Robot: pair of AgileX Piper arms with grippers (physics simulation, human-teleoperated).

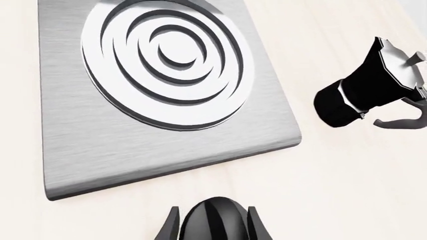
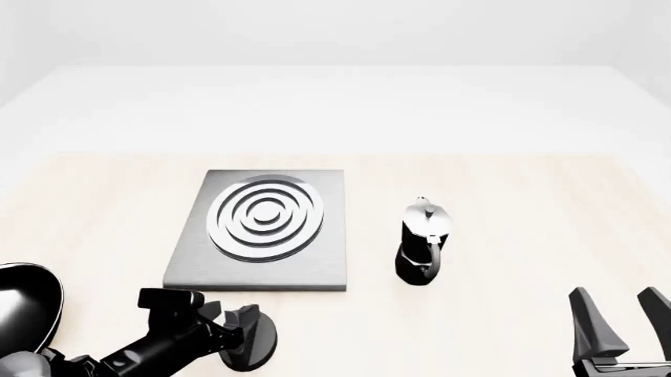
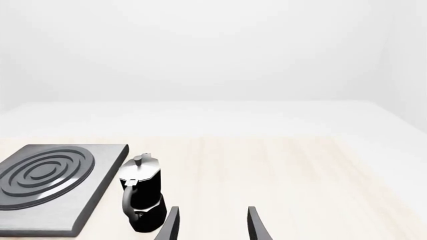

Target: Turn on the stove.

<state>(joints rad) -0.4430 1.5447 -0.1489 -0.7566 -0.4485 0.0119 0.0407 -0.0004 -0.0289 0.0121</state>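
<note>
Left gripper (image 2: 250,339) low at the near edge of the desk (image 2: 504,204), fingers (image 1: 256,227) set on either side of the black round knob (image 1: 217,220) and pressed close against it (left wrist view: one dark finger at each flank of the glossy dome, no gap visible on either side). Knob seated on the desk just in front of the stove (image 2: 262,232), apart from the slab, nearer the slab's left half in the front view. Stove flat on the pale wood surface, left of centre, brushed grey, with concentric burner rings (image 2: 266,216) filling its far portion. Small black-and-silver pot (image 2: 423,243) upright just to the right of the stove, separate from it, handle turned toward the near side. Right gripper (image 2: 618,326) low at the near right corner, well apart from pot and stove, jaws parted with clear air between the two dark fingers and nothing held (same in the right wrist view, where only bare desk shows between the tips). Seen from that right wrist view: pot in front of the stove's corner, lid knob on top, handle side toward the slab. Part of the left arm's rounded black housing at the lower left edge of the front view.
</note>
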